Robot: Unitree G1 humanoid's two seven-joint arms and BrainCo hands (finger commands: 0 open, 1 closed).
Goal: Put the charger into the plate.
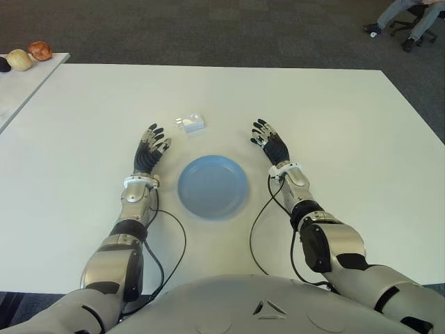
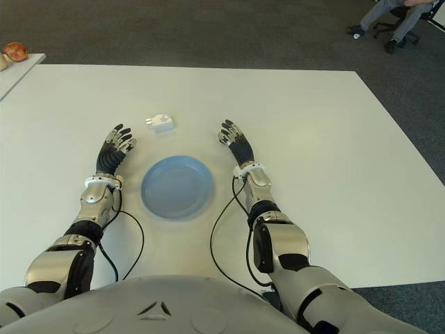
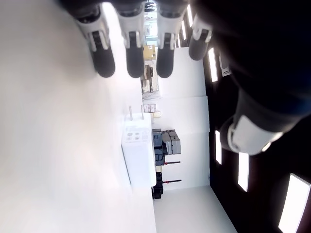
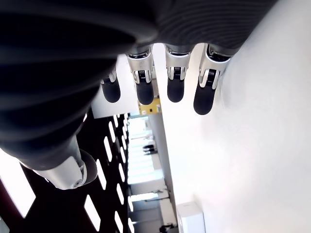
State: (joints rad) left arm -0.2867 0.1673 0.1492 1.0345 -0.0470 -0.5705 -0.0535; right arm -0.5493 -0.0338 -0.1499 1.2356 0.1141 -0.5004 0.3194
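Note:
A small white charger with metal prongs lies on the white table, just beyond the round blue plate. The plate holds nothing. My left hand shows left of the plate, fingers stretched out flat, a short way short and left of the charger. My right hand shows right of the plate, also with straight fingers and nothing in them. The charger appears far off in the right wrist view.
A second white table at the far left carries a few rounded objects. A seated person's legs and an office chair show on the dark carpet at the far right. Black cables trail from both wrists.

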